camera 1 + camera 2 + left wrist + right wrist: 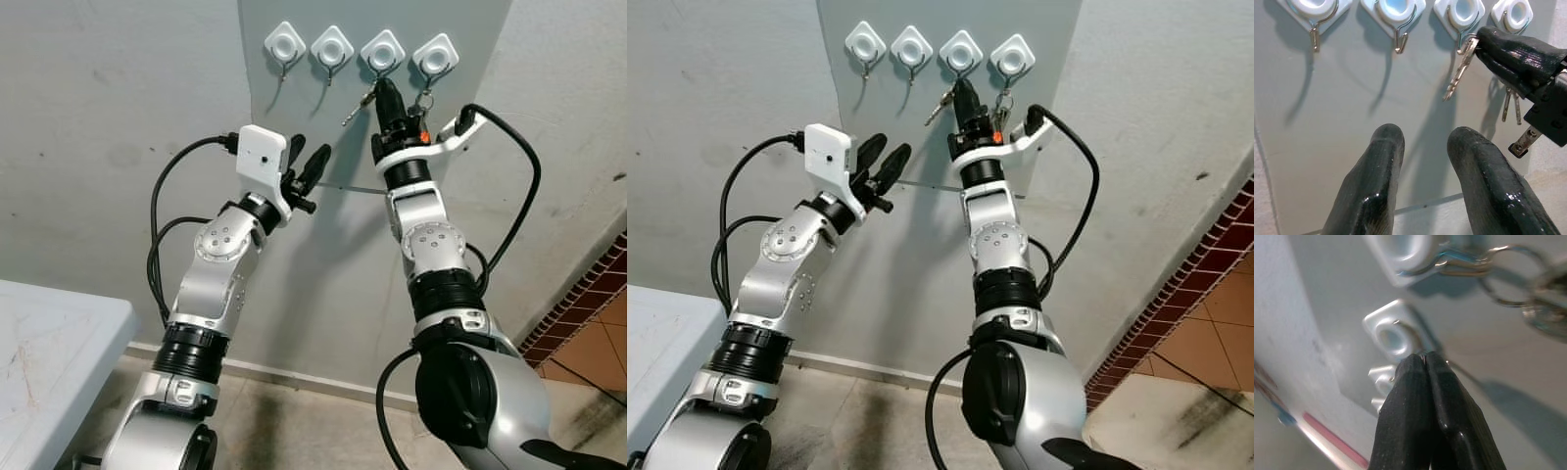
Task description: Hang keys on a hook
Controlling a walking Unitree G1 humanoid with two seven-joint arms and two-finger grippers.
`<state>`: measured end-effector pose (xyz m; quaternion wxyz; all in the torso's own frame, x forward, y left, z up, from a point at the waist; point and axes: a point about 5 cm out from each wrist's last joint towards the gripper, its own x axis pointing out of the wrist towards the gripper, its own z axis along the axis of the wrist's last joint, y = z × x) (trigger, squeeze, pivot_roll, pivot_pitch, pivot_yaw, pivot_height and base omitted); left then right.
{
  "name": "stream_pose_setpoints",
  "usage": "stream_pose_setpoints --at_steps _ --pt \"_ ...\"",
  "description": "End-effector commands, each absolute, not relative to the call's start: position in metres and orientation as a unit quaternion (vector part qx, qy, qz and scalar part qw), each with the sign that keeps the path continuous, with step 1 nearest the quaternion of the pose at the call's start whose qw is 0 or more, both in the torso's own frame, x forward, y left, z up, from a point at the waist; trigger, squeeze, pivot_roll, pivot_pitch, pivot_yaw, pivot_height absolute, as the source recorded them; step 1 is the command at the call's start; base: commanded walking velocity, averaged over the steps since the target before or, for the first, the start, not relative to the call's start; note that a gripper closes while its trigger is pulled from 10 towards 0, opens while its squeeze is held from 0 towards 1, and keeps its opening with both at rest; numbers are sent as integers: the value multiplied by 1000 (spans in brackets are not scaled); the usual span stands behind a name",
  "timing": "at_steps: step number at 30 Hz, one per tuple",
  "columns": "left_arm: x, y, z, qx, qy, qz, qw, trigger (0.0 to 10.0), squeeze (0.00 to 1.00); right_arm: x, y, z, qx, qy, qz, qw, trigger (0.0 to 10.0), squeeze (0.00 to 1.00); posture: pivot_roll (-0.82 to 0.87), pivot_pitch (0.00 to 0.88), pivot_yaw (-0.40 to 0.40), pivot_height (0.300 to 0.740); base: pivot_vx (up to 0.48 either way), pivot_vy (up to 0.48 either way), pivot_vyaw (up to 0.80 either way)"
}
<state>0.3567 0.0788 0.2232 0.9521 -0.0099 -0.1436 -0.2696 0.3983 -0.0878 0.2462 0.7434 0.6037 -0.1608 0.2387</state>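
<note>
Nearest, the left end effector hovers below the row of hooks with its fingers parted and empty. Beyond it, the right end effector is raised to the third hook from the robot's left, fingers pinched together on a key whose blade slants down just under that hook. Another set of keys already hangs from the far-right hook. The hanging step looks underway; next the ring must seat on the wire before release

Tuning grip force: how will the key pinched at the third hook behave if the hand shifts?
Key is thin, shiny metal: probably stiff, light, slippery. Right hand pinches only its top at the third hook, so it may pivot or swing.
</note>
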Motion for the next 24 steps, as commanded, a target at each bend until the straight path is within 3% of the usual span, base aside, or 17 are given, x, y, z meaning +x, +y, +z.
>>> stream_pose_setpoints --at_steps 1,13,20,21,22,23,24 --pt "355 79 228 -8 -151 -269 951 10000 0 398 -89 240 641 -150 218 720 10000 0 70 0 -6 740 0 0 0" --pt "353 77 227 -11 -148 -271 951 10000 0 397 -89 237 668 -138 210 701 10000 0 70 0 -10 740 0 0 0" --pt "353 77 226 -12 -147 -270 952 10000 0 397 -88 235 661 -136 208 708 10000 0 71 0 -11 740 0 0 0" --pt "353 77 226 -13 -146 -270 952 10000 0 397 -88 234 660 -135 209 709 10000 173 71 0 -11 740 0 0 0" --pt "353 77 226 -12 -146 -269 952 10000 0 397 -88 234 660 -134 209 709 10000 490 72 2 -13 740 0 0 0" --pt "353 78 226 -11 -146 -268 952 10000 0 397 -88 234 663 -134 210 706 10000 1000 72 2 -13 740 0 0 0" --pt "353 78 226 -11 -146 -268 952 10000 0 396 -88 233 668 -135 211 701 10000 1000 72 2 -13 740 0 0 0"
